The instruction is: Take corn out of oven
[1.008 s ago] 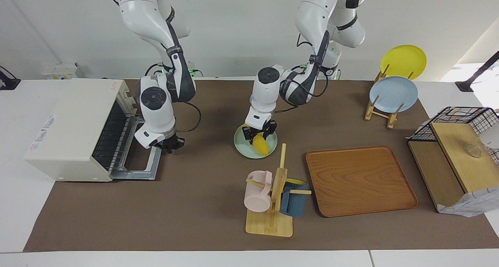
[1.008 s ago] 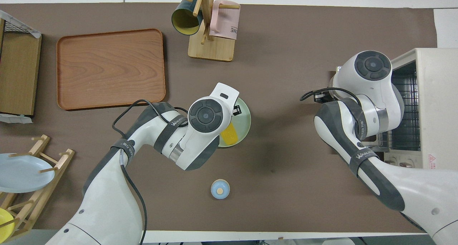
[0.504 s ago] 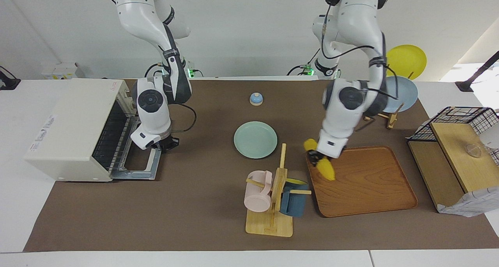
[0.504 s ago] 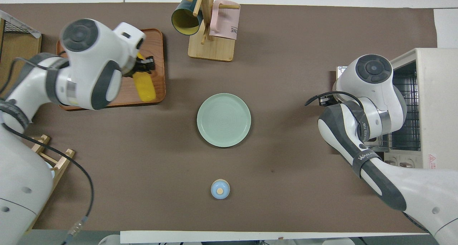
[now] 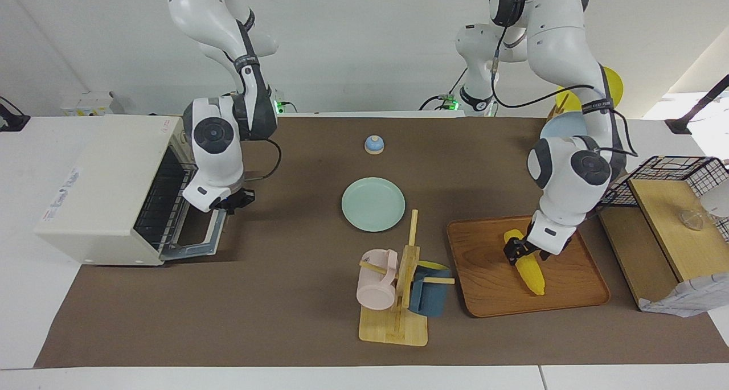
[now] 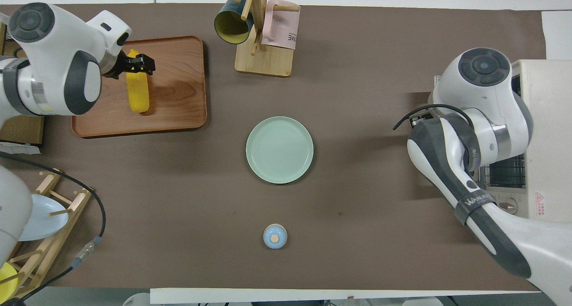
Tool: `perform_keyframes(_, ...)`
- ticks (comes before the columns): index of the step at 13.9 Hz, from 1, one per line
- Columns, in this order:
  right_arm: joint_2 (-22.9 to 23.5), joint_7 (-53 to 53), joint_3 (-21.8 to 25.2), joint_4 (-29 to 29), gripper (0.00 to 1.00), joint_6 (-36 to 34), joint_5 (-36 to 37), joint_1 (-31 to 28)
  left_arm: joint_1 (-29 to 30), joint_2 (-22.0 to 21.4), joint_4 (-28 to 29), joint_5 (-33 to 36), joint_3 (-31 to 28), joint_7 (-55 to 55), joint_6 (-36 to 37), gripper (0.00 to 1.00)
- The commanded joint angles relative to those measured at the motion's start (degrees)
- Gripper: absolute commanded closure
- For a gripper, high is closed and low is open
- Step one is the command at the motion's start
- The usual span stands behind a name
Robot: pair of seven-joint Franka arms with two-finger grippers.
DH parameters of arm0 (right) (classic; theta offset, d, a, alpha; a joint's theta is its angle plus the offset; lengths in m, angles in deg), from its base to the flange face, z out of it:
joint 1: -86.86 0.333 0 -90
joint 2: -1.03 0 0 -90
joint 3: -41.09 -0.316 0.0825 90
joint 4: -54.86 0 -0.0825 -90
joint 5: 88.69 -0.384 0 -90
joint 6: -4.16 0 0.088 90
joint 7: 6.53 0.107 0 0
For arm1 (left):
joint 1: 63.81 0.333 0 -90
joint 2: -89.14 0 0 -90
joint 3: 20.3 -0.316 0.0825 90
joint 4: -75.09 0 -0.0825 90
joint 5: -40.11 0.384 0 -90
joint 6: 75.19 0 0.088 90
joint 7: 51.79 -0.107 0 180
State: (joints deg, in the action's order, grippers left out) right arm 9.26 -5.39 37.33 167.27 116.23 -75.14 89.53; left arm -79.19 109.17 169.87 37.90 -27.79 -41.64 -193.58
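Note:
The yellow corn point(image 5: 529, 273) lies in the wooden tray point(image 5: 490, 276) toward the left arm's end of the table, out of the oven. My left gripper point(image 5: 521, 252) is open above it, and the corn lies flat on the tray. In the overhead view the corn point(image 6: 137, 91) lies on the tray, partly under the left gripper point(image 6: 134, 66). The cream-white oven point(image 5: 108, 185) stands at the right arm's end with its door point(image 5: 196, 239) hanging partly open. My right gripper point(image 5: 232, 201) is at the door's free edge; the overhead view hides it under the arm.
An empty pale green plate point(image 5: 373, 204) sits mid-table. A mug rack point(image 5: 398, 299) with a pink and a blue mug stands beside the tray. A small blue knob point(image 5: 374, 144) lies nearer to the robots. A black wire basket point(image 5: 666, 168) stands past the tray.
The left gripper lifted the corn off the green plate, carried it over the wooden tray and lowered it. The right gripper rose a little, and the oven door came up with it.

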Motion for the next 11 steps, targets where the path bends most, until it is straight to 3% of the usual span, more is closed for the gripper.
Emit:
perform_keyframes(1,-2.43,-6.48,0.42,-2.54,0.99,-3.60,1.92,-5.38,2.28,-13.41,0.67,-0.34,-0.16,-0.48,15.59,0.00)
perform_keyframes(4,-4.97,-8.34,0.33,-2.73,0.97,-5.54,1.57,-7.49,2.64,-19.57,-1.53,1.32,-1.66,-3.01,26.00,0.00)
perform_keyframes(5,-6.03,-8.34,0.42,-2.73,0.89,-6.33,0.09,-8.28,2.72,-20.46,-1.54,1.50,-1.66,-4.07,26.98,0.00)
perform_keyframes(6,-6.91,-8.25,0.42,-2.90,0.70,-7.47,-1.67,-8.55,2.72,-20.56,-1.54,1.50,-1.66,-4.52,27.33,0.00)
perform_keyframes(7,-8.31,-8.25,0.50,-3.25,0.39,-9.13,-4.03,-8.64,2.72,-20.56,-1.54,1.59,-1.66,-4.78,27.34,0.00)
perform_keyframes(8,-10.32,-8.34,0.51,-4.12,0.00,-10.98,-7.10,-8.73,2.72,-20.65,-1.54,1.59,-1.66,-6.09,27.34,0.00)
perform_keyframes(11,-11.31,-7.90,0.51,-14.72,0.00,-21.76,-10.91,-8.55,2.72,-20.82,-1.45,1.50,-1.75,-7.68,27.77,0.00)
